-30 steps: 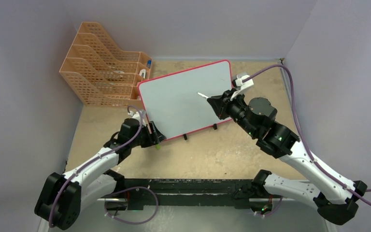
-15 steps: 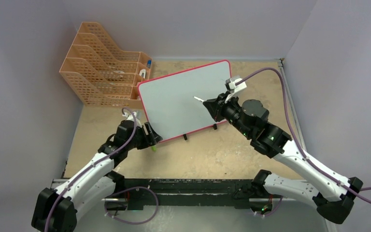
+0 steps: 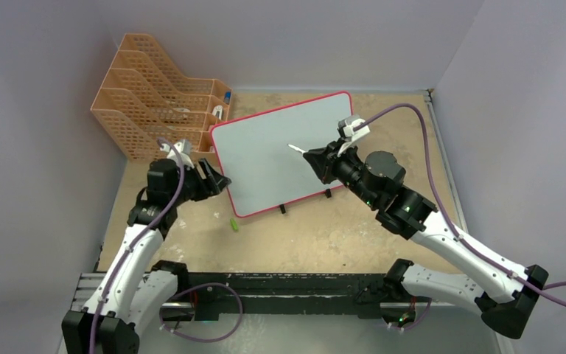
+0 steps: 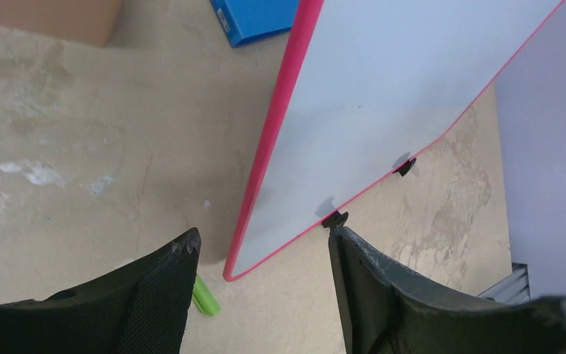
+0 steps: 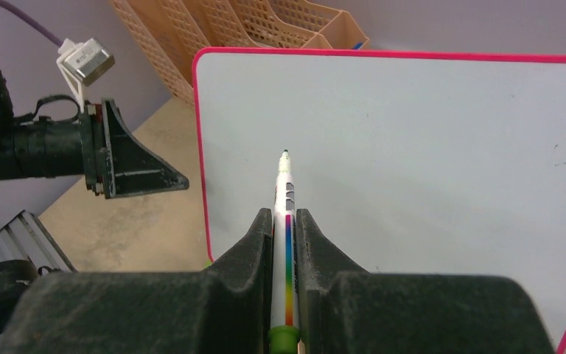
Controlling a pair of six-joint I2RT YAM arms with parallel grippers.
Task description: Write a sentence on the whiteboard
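The whiteboard (image 3: 265,158), white with a pink-red frame, stands tilted on small black feet (image 4: 334,218). Its face (image 5: 427,147) is blank apart from a tiny dark fleck; the sentence is not in view. My right gripper (image 3: 317,158) is shut on a white marker (image 5: 287,214) with a rainbow stripe. The marker's dark tip (image 5: 285,153) points at the board's left half, and whether it touches I cannot tell. My left gripper (image 4: 264,240) is open and holds nothing. It hovers by the board's lower left corner (image 4: 230,274), also seen as the left gripper (image 3: 217,179) from above.
A green marker cap (image 3: 233,223) lies on the table just below the board's corner, beside my left finger (image 4: 166,287). Orange mesh file trays (image 3: 162,118) stand at the back left. A blue folder (image 4: 254,18) lies behind the board. Purple walls close in all sides.
My left arm has pulled back and up to the left from the board's lower corner, leaving the green cap on the table. The right gripper has carried the marker leftwards over the board.
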